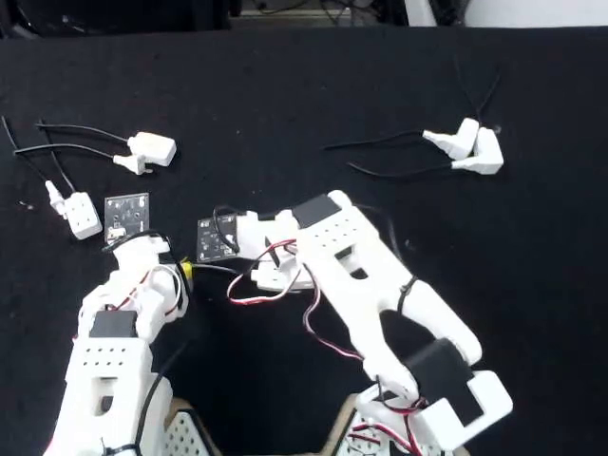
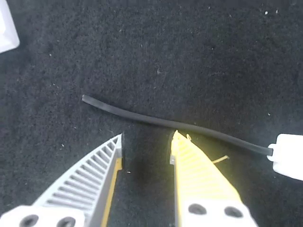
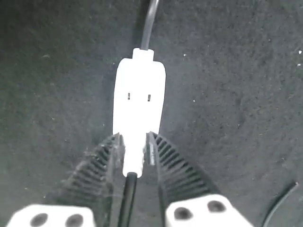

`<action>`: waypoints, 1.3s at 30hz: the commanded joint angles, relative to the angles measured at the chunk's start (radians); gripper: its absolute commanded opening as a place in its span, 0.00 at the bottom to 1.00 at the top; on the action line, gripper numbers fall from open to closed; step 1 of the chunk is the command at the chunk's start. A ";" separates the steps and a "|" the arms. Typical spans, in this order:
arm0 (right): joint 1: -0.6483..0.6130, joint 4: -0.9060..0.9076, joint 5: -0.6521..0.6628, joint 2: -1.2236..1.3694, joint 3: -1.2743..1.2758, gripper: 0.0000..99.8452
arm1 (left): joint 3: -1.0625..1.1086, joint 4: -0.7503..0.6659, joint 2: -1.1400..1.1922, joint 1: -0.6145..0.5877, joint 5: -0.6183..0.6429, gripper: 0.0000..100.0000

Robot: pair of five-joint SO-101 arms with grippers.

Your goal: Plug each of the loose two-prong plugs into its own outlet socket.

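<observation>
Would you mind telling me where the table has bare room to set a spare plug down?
Bare table lies at the far middle, between the left plugs and the right pair, and on the right below that pair. It is crowded around the boards, the left gripper and the right gripper.

A black, felt-like table point(image 1: 304, 85) lies under the jaws and stretches well ahead of them, flecked with pale lint. Past its far edge, well beyond the jaws, run a dim strip of clutter point(image 1: 313, 9) and a white surface point(image 1: 532, 11)
</observation>
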 commanded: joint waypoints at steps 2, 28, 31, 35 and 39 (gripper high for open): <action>-0.017 -0.018 -0.046 0.062 0.067 0.01 | -0.064 -0.014 0.002 -0.004 0.003 0.17; -0.018 0.123 -0.450 0.062 -0.186 0.17 | -0.067 -0.014 0.002 -0.012 0.003 0.17; -0.018 0.138 -0.473 0.062 -0.200 0.17 | -0.067 -0.014 0.002 -0.012 0.003 0.17; -0.020 0.137 -0.476 -0.013 -0.202 0.17 | -0.067 -0.014 0.002 -0.013 0.003 0.17; -0.025 0.137 -0.477 -0.173 -0.193 0.17 | -0.067 -0.015 0.002 -0.013 0.003 0.17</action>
